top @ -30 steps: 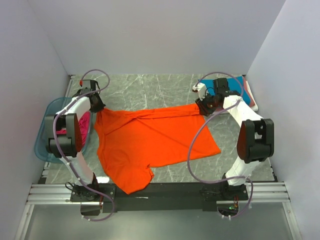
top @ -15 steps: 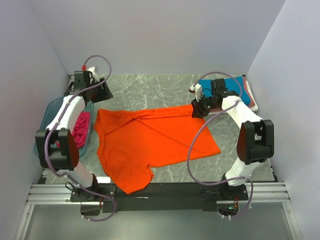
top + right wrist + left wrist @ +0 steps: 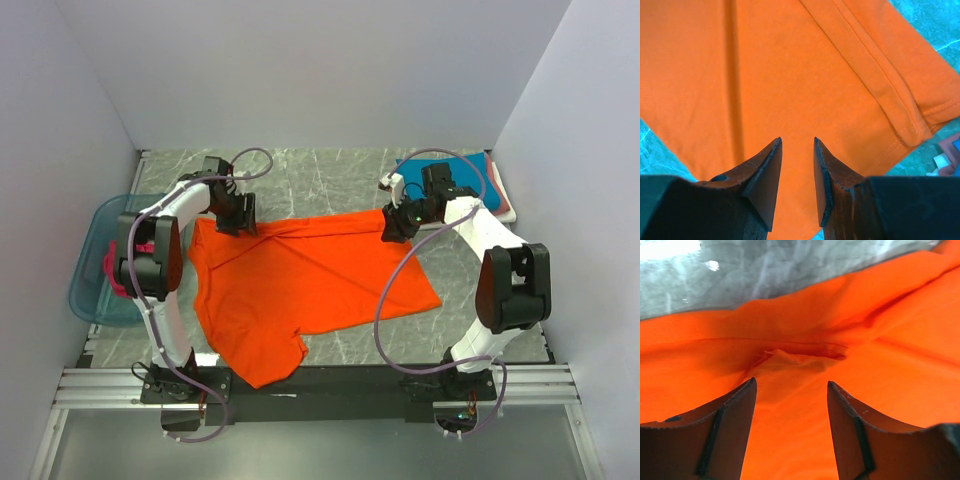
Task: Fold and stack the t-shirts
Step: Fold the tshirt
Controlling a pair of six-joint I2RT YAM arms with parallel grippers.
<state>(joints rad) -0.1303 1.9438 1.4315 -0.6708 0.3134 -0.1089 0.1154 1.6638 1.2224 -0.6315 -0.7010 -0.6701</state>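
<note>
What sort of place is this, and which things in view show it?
Most likely a robotics lab test cell: plain white walls box in a marble-patterned table, a left arm and right arm are bolted at its near edge, and an orange t-shirt lies spread between them.

Looking it over now: I can read no lettering, label, brand or number, neither on the plain bright orange cloth t-shirt (image 3: 300, 280) nor the grey marbled tabletop (image 3: 320, 180).
</note>
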